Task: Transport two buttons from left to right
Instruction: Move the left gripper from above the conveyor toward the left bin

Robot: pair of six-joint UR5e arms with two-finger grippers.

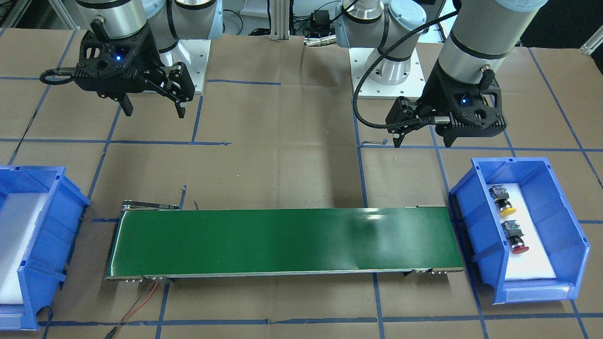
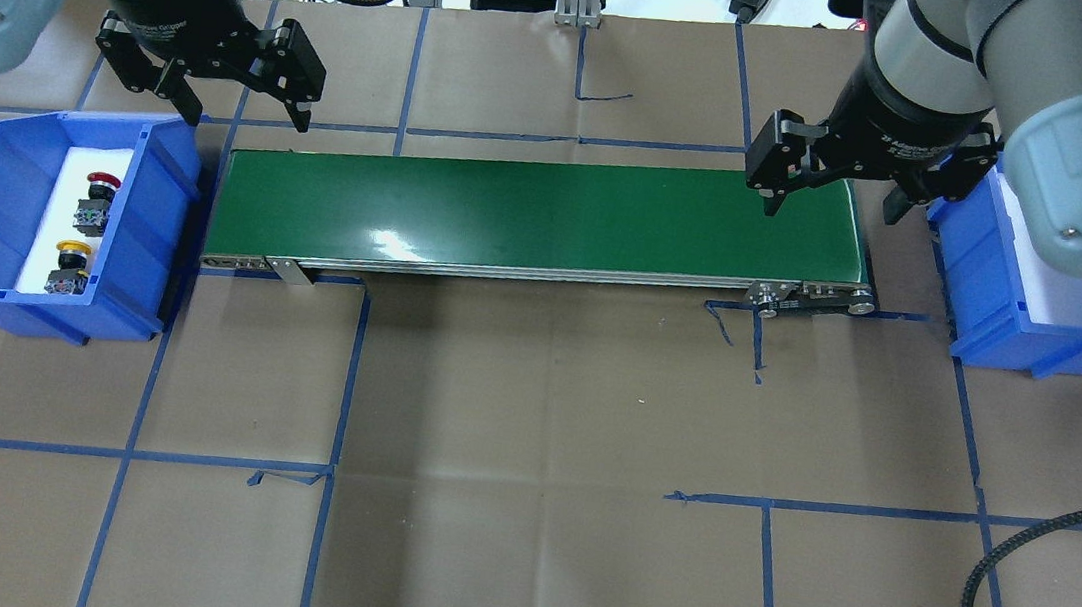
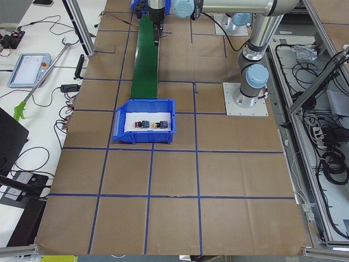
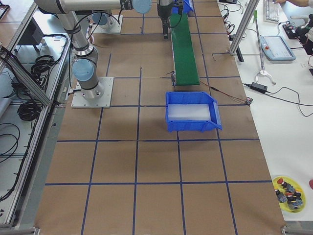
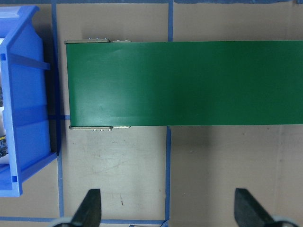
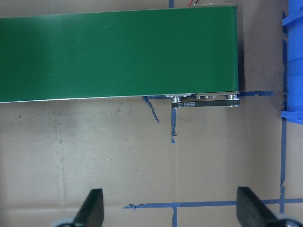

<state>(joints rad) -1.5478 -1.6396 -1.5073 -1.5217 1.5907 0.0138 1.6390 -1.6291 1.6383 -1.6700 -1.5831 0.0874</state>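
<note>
The left gripper (image 2: 247, 120) hangs high above the table (image 2: 538, 424) by the left end of the belt (image 2: 540, 218). It points straight down, its jaws wide apart with nothing between them.

Just beside it, out past its outer finger toward the robot's left, sits the left bin (image 2: 156, 233). Both of the task's things lie in it on a white pad. The yellow button (image 2: 68, 264) is closer to the robot, and the red button (image 2: 95, 199) lies just beyond it; the 2 seem not to touch.

Each lies on its side with its long axis running along the bin, crosswise to the belt, cap pointing away from the robot. The jaws open along the belt's line, so they stand square to that axis. I judge the coming move to be mainly a sideways shift over the bin and a descent, with little wrist turn, the fingers closing across a blocky body.

Of the 2 arms, the left is plainly nearer. Farther off, the right gripper (image 2: 830, 213) hangs by the belt's other end, also pointing down, jaws spread and holding nothing. The right bin (image 2: 998, 311) is just past it, well apart from both buttons.
</note>
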